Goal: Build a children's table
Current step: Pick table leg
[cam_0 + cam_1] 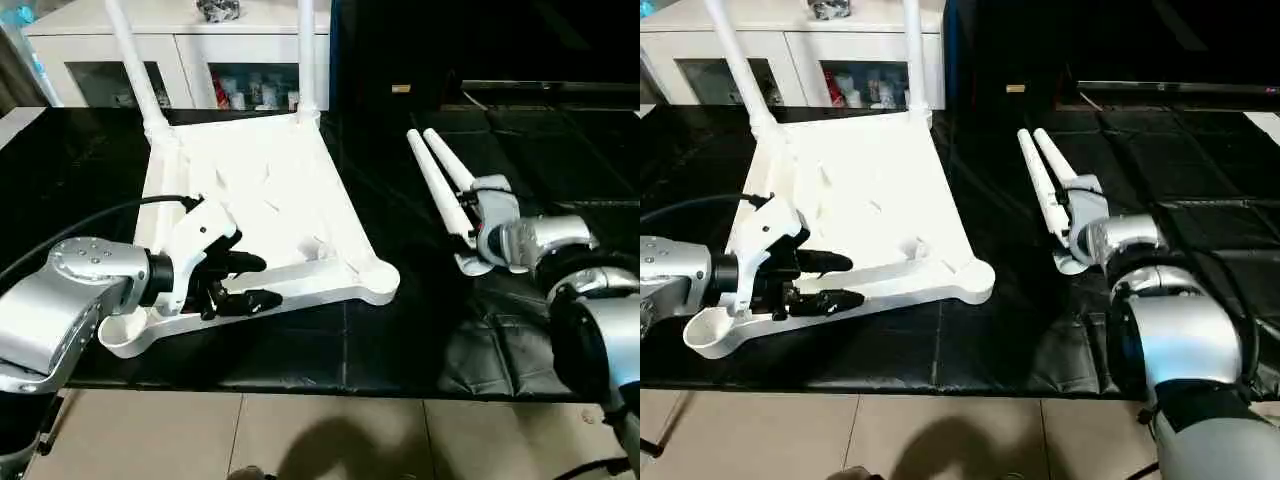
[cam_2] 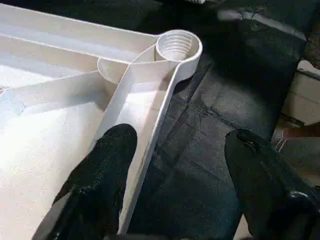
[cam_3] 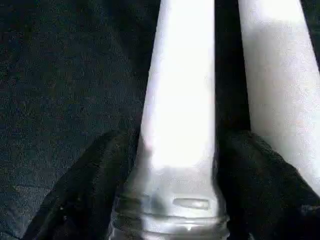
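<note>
The white plastic table top [image 1: 262, 195] lies upside down on the black mat [image 1: 400, 340], ribbed underside up, lying flat with its far edge toward the white glass-door cabinet [image 1: 190, 60] behind. Two tapered legs [image 1: 133, 55] already stand upright in the far corner sockets (one at each far corner, rising past the cabinet front). The near right corner socket [image 2: 178, 46] is empty, its inner thread plain to see in the left wrist view.

The left gripper [image 1: 240, 283] straddles the near rim of the top facing the near right corner socket. One black finger [image 2: 102, 175] lies inside the rim on the ribbed side, the other finger is outside it over the mat; the jaws stand fairly wide with a clear gap to the rim, gripping nothing. A black cable [image 1: 90, 222] loops from the left forearm across the mat in front of the top's left edge.

To the right, well apart from the top, two loose legs [image 1: 440, 190] lie side by side on the mat, narrow ends pointing away. The right gripper [image 3: 177, 165] sits at the thick threaded end of one of them, a black finger [image 3: 95, 175] on each side of the leg, close against it. The second loose leg [image 3: 275, 75] lies just beside. The right gripper partly covers the loose legs' near ends in the eye views.
</note>
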{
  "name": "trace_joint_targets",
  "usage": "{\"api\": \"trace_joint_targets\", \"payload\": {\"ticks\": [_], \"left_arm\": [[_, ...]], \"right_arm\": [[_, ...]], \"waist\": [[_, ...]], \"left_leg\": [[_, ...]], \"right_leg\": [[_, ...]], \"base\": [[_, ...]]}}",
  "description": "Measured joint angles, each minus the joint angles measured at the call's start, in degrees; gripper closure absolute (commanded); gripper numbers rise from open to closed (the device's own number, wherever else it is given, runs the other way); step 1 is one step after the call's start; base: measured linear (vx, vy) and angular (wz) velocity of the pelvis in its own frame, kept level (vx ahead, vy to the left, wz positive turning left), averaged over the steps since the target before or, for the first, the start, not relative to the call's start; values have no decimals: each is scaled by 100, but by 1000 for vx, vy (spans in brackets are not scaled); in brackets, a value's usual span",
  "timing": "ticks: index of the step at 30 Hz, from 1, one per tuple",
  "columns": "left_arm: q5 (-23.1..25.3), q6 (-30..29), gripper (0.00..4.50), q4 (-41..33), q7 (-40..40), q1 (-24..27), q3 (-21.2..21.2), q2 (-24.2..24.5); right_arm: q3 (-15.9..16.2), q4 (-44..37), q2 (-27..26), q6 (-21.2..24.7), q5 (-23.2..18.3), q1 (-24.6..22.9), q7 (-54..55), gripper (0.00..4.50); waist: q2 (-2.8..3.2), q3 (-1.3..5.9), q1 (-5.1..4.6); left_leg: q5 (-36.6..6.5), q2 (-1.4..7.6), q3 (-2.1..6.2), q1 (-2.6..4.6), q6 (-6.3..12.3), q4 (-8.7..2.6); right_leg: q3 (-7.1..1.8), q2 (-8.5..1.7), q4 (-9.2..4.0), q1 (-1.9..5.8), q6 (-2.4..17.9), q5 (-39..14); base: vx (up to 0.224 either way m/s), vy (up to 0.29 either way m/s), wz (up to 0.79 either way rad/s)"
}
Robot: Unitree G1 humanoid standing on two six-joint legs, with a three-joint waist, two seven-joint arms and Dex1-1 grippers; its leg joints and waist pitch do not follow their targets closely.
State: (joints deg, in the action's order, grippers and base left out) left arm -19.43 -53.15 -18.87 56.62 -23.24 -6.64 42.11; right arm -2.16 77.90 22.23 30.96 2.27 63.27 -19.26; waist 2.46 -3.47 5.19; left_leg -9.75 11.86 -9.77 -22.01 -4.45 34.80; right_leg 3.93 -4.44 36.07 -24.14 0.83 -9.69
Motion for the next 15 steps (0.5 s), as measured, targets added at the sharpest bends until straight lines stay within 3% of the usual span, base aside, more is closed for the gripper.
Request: {"api": "trace_joint_targets", "payload": {"ticks": [6, 15], "left_arm": [[-30, 3, 122, 1, 0, -12, -51, 0], [-58, 34, 122, 4, -12, -13, -114, -7]], "right_arm": [[-77, -3, -4, 86, -2, -2, -26, 186], [-322, -51, -11, 113, -108, -35, 5, 202]], "waist": [[-1, 0, 5], [-30, 17, 5]], "left_leg": [[0, 0, 0, 1, 0, 1], [0, 0, 2, 7, 0, 7]], "right_leg": [[0, 0, 0, 1, 0, 0], [0, 0, 5, 10, -1, 0]], "base": [[0, 0, 0], [0, 0, 0]]}}
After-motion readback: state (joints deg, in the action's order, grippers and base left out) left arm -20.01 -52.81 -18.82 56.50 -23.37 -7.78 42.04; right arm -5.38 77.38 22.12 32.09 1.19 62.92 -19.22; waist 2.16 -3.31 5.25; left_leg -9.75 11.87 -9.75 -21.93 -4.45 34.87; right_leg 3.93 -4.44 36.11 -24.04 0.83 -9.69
